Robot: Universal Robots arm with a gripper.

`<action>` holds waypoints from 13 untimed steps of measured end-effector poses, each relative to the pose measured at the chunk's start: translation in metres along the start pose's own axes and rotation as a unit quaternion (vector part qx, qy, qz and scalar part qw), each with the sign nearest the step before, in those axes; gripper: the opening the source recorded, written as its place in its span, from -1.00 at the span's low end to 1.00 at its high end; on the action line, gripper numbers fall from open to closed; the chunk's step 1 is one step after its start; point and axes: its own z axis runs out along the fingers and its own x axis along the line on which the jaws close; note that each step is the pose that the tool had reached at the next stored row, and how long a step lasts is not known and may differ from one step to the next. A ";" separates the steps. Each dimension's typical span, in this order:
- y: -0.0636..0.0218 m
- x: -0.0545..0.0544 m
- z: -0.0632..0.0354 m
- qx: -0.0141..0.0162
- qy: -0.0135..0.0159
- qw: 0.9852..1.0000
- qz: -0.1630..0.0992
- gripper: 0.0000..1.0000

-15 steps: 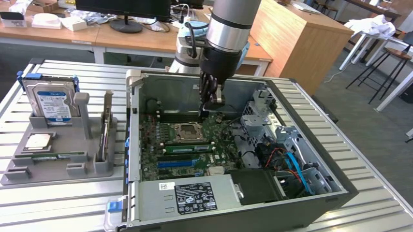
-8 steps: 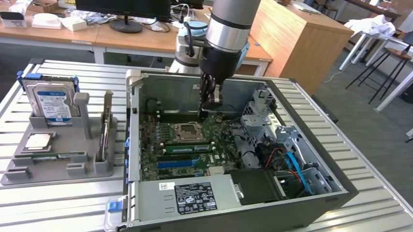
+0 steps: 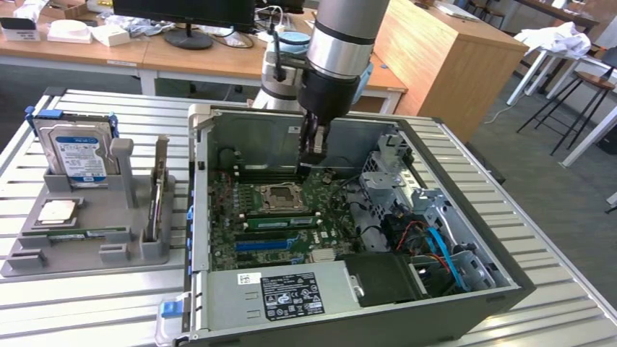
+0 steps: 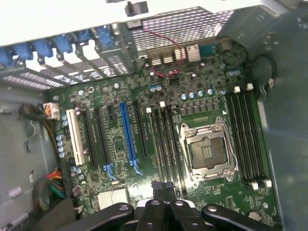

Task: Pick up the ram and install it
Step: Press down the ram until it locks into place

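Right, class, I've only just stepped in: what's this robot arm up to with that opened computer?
The arm's gripper hangs shut inside the open computer case, low over the motherboard near the empty processor socket and the memory slots. Whether it grips anything is hard to tell. One ram stick lies in the grey holder on the exterior view's left, beside the hard drive.

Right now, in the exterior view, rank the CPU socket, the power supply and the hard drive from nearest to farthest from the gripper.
1. CPU socket: on the motherboard, just below the gripper in the picture.
2. Power supply: along the case's near edge.
3. Hard drive: upright in the grey holder outside the case, at the exterior view's left.
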 end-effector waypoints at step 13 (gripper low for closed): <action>0.0014 0.000 0.0007 -0.002 -0.002 0.996 0.089 -0.80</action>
